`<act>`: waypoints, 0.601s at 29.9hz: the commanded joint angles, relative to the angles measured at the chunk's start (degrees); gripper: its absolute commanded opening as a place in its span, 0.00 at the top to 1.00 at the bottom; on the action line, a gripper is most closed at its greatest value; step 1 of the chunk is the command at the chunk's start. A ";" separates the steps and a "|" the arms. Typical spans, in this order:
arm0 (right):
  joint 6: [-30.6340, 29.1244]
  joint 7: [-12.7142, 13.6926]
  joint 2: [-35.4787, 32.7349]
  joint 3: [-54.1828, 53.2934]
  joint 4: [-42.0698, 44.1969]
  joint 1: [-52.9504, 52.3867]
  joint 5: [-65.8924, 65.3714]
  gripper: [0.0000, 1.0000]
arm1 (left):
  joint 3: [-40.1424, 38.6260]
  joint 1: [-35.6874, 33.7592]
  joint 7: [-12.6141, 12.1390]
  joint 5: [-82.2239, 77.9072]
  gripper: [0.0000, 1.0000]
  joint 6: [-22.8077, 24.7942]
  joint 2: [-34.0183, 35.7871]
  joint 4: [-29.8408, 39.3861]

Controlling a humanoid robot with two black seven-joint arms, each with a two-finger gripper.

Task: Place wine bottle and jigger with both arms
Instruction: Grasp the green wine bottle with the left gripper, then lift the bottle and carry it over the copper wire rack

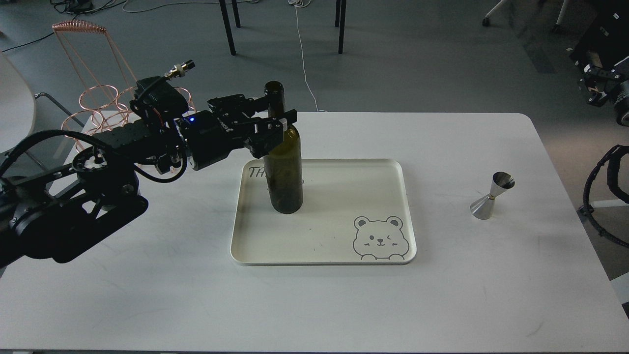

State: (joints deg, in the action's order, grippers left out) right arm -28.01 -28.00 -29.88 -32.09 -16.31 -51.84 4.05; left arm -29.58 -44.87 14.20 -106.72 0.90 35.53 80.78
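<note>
**On the tray: bottle standing, left gripper at its neck**

Head view. At the centre of the white table [147, 295] a cream rectangular tray [393, 216] is seen, printed with a bear drawing [381, 238] at its near right corner and partly hidden lettering at its far left. The wine bottle [284, 177] is found upright on the left half of the tray, its base resting on the tray floor and its open mouth uppermost.

The left arm [98, 167] is brought in from the left edge and extends level toward the bottle. The left gripper [273, 114] is positioned at the bottle's neck and shoulder, with one finger seen behind the neck and the other in front of it (a pale pad is visible on the front finger). The fingers are set close about the neck; whether they press the glass or merely flank it cannot be told from this angle.

The jigger [491, 195] is recorded upright on the bare table, well apart from the tray on its right side, untouched. It is tilted in appearance only slightly, its upper cup open toward the viewer.

The right arm [607, 191] is noted only as a cable loop and dark parts at the right edge; its gripper is among them, toward the top.

Behind the left arm a copper wire rack [93, 93] is observed at the table's far left corner. Grey floor with chair legs and cables lies beyond.
</note>
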 commanded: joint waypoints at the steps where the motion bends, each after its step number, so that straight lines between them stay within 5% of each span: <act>1: 0.01 0.00 0.00 0.01 0.05 0.08 -0.09 0.04 | -0.13 -0.57 -0.13 0.02 0.73 -0.02 0.15 0.17; 8: 0.01 0.00 -0.26 0.10 0.05 -0.10 -0.09 0.04 | -0.66 -0.92 -0.22 0.11 0.88 -1.69 1.38 1.39; 18: 0.01 0.00 -0.70 0.10 -0.04 -0.45 -0.09 0.04 | -3.03 -4.96 0.74 1.51 0.90 -2.13 15.25 4.83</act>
State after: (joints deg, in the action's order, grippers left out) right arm -28.00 -28.00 -30.57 -31.99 -16.29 -52.25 3.95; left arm -32.42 -48.10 14.56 -106.00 -1.95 45.73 85.62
